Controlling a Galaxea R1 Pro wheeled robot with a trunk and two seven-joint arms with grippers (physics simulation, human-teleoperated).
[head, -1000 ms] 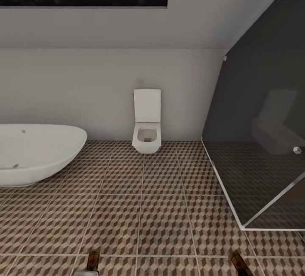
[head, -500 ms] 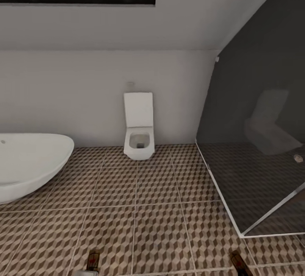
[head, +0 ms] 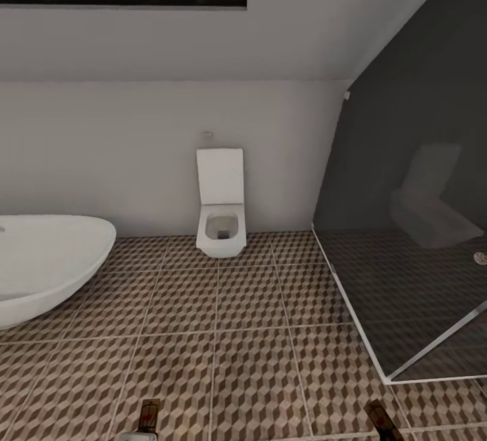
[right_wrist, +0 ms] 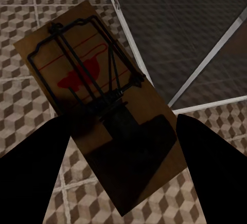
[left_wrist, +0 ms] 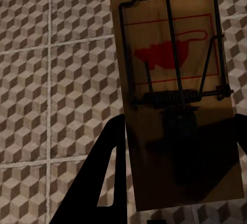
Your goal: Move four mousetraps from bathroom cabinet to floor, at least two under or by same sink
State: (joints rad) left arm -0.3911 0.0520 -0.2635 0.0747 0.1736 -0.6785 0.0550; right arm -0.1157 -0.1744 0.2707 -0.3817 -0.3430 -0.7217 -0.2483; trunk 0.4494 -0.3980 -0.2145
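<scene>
My left gripper is shut on a tan wooden mousetrap with dark wire and a red mouse mark, held above the cube-patterned bathroom floor. A second mousetrap sits in my right gripper, which is shut on it, hanging over the floor beside the shower's glass edge. In the head view the tips of both mousetraps poke up at the bottom, left and right, over the bathroom floor. The cabinet and the bathroom sink are out of view.
A white oval bathtub stands at the left. A wall-hung toilet is straight ahead against the white wall. A dark glass shower enclosure with a pale floor rail takes up the right side.
The head view has swung slightly to the right, so bathtub and toilet sit further left in the picture. Both mousetraps stay in the grippers at the bottom edge.
</scene>
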